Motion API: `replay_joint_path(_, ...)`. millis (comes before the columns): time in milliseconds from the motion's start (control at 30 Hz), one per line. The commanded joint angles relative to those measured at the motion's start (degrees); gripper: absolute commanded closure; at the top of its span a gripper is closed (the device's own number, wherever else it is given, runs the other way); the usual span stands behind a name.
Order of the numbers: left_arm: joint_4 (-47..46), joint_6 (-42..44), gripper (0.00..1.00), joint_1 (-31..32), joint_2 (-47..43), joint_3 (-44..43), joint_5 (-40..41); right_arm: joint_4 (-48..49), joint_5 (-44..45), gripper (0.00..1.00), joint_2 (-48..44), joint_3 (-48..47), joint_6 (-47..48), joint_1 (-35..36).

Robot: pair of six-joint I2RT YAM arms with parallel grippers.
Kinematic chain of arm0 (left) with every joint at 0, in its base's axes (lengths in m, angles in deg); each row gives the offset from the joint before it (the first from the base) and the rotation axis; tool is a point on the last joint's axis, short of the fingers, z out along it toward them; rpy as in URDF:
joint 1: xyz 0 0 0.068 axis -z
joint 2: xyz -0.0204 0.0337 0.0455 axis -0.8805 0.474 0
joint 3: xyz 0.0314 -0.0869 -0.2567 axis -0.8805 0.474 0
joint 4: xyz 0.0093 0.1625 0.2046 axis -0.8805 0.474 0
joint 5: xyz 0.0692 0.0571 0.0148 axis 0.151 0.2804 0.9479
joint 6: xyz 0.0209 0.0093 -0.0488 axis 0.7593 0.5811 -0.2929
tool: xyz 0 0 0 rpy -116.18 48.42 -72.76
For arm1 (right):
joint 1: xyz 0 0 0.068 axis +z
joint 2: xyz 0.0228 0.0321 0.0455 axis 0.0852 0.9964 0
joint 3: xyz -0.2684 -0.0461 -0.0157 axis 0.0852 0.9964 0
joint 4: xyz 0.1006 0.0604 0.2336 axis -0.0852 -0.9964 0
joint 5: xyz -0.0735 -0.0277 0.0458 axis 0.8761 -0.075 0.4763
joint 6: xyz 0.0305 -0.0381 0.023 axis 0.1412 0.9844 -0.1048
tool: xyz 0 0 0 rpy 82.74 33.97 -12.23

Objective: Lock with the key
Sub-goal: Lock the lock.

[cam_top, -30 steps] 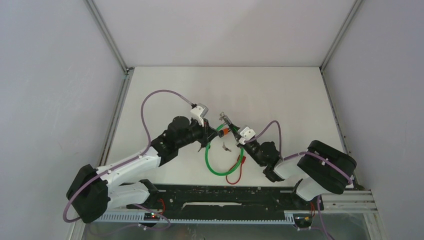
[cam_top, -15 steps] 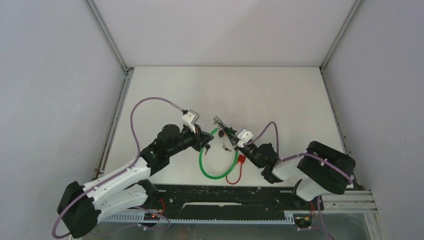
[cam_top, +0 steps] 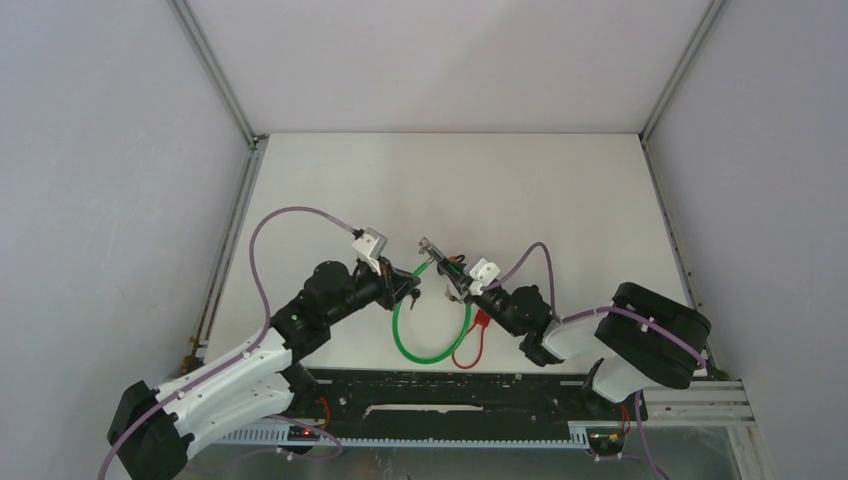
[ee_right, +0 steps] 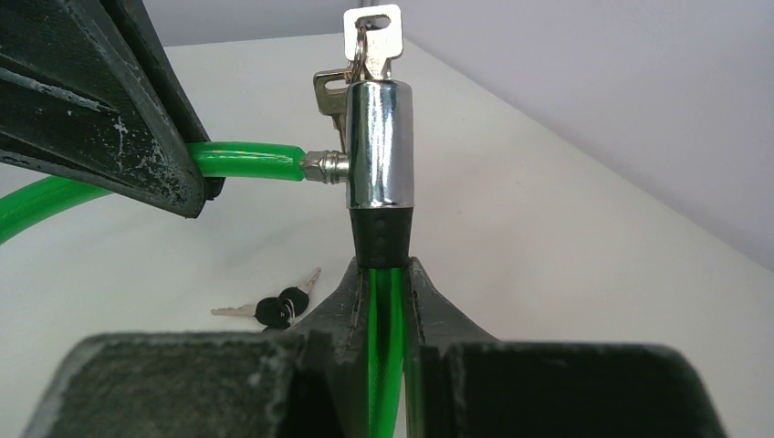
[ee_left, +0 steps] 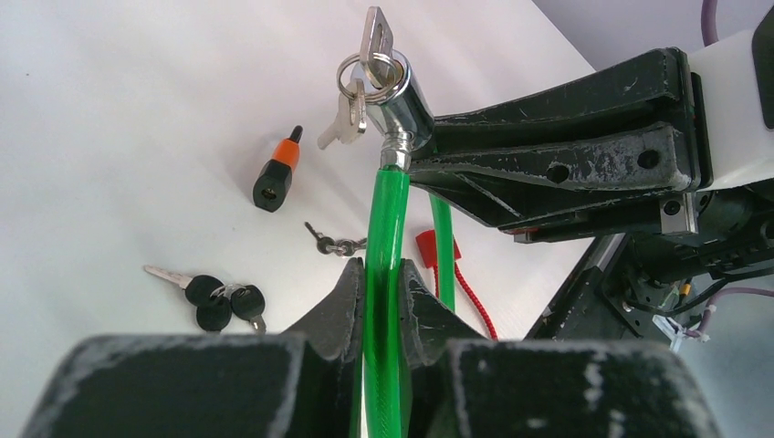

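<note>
The left gripper [ee_left: 376, 274] is pinched narrow on the green cable [ee_left: 383, 214]. The cable runs straight out from between its fingers to a metal end fitting that meets the side of the chrome lock barrel [ee_right: 378, 151]. The right gripper [ee_right: 384, 274] is likewise clamped on the green cable, just behind the barrel's black sleeve, so the barrel stands directly ahead of its fingertips. The barrel holds the key [ee_right: 372, 32] in its far end, with a ring and a second key hanging beside it. On the white table [cam_top: 560, 190] beneath the left gripper lie three black-headed keys [ee_left: 217, 299] (off to its left), an orange-and-black plug [ee_left: 277, 173] farther ahead, and a red cord [ee_left: 467, 290] to its right.
</note>
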Motion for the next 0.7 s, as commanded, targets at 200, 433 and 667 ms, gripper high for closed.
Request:
replay_joint_path(200, 0.47, -1.39, 1.00, 0.06, -3.15, 1.89, 4.45, -3.28, 14.92, 1.00, -1.26, -2.95, -0.88, -2.38)
replay_joint_path(433, 1.18, -1.58, 1.00, 0.65, -4.32, 2.54, 5.26, -5.89, 18.39, 1.00, -1.56, -3.83, -2.09, -3.31)
replay_joint_path(667, -0.10, -0.68, 1.00, 0.58, -2.40, 0.93, 7.03, 6.17, 3.58, 1.00, 0.17, 0.36, 0.58, -1.97)
